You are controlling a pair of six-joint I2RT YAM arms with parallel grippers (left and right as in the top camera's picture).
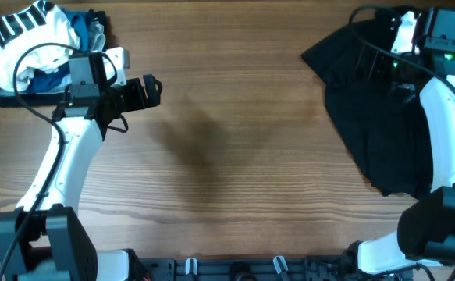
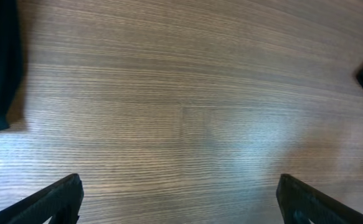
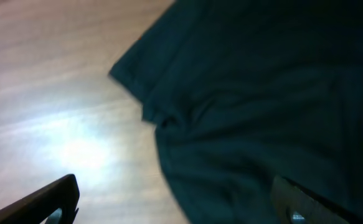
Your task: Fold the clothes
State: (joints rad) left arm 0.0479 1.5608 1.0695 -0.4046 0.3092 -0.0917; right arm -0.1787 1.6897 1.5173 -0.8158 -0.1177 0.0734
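Both pincers stand wide apart, holding nothing. The right gripper [image 3: 175, 202] hovers over the black clothes [image 3: 262, 93], and the left gripper [image 2: 178, 202] over bare table [image 2: 181, 93]. The clothes lie rumpled at the table's right side, well apart from the small stack of garments [image 1: 32, 47] at far left. Soft, light and limp, the fabric will likely sag and drag. A pinch at an edge or corner looks best.
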